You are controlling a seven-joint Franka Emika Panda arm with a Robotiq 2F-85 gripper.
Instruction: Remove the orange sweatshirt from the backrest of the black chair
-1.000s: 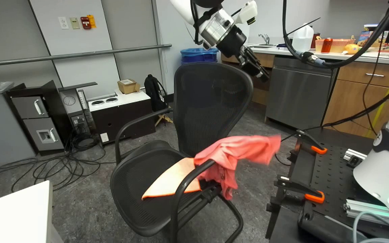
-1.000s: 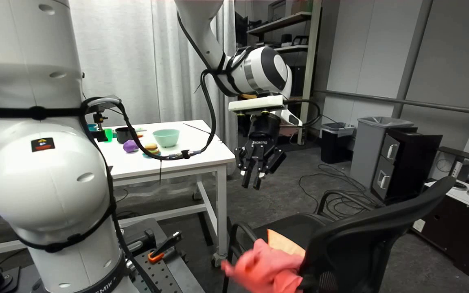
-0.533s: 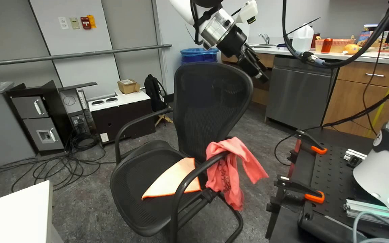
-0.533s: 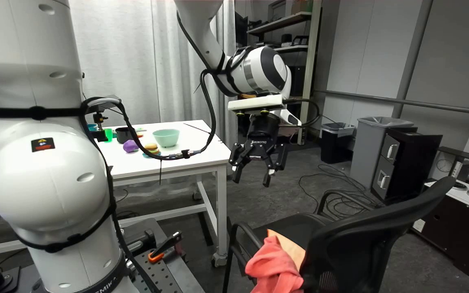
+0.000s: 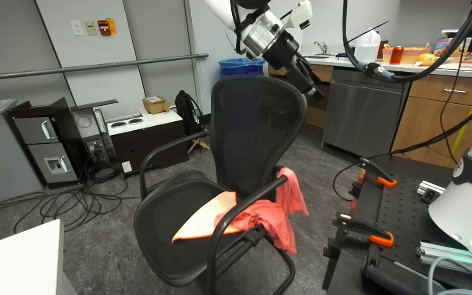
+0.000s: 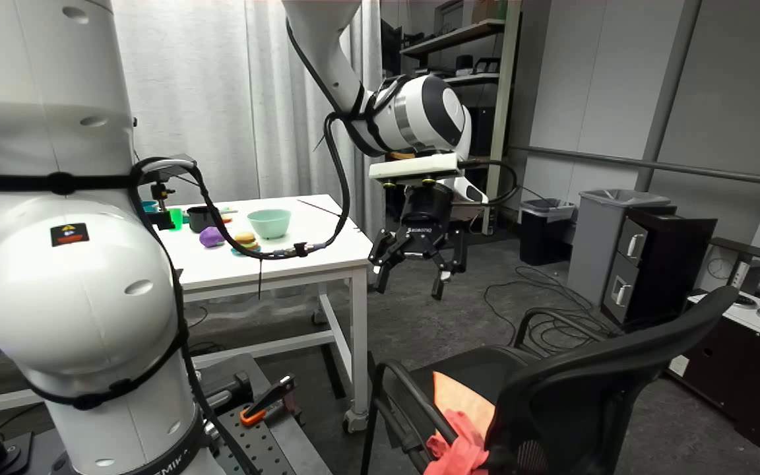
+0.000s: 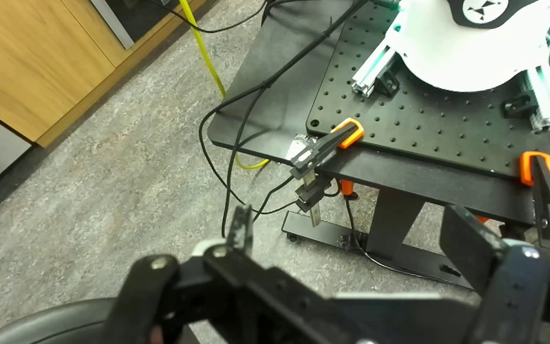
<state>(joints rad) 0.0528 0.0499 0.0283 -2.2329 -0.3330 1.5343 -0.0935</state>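
Claw (image 6: 410,286) is released: in an exterior view & the wrist view we see its fingers (image 6: 439,289) spread wide apart. It hangs higher than the chair's (image 5: 240,164) armrests (image 5: 236,210), well apart from the sweatshirt (image 5: 266,215).

Sweatshirt pos.: off the chair's backrest (image 5: 256,114). One part's draped over the rear end of the robot-side armrest, hanging down outside it; another, crumpled, lies on the side edge of the chair's seat (image 5: 170,217) below that armrest & spills over. Peach cloth (image 5: 203,217) w/ bright orange edging lies on the seat, sweatshirt overlapping one end; we can't tell if the 2 are joined. Both exterior views show them on the chair.

Next to the chair we've got the arm's base (image 7: 447,52) on a black perforated plate (image 7: 428,110), w/ 2 orange-tipped clamps (image 7: 320,152) on the plate's chair-side edge.

Past the chair, in an exterior view, the worktop (image 6: 317,244) carries a mint bowl (image 6: 269,224), burger toy (image 6: 247,241), dark mug (image 6: 200,221) & purple item (image 6: 211,237) (too small to ID).

Beyond the chair's backrest, in an exterior view: backpack (image 5: 187,112), blue bin (image 5: 242,67), steel dishwasher (image 5: 363,119) & white counter (image 5: 334,61) w/ a red can (image 5: 396,55). Dark cables (image 5: 101,170) lie coiled off the chair's other armrest.
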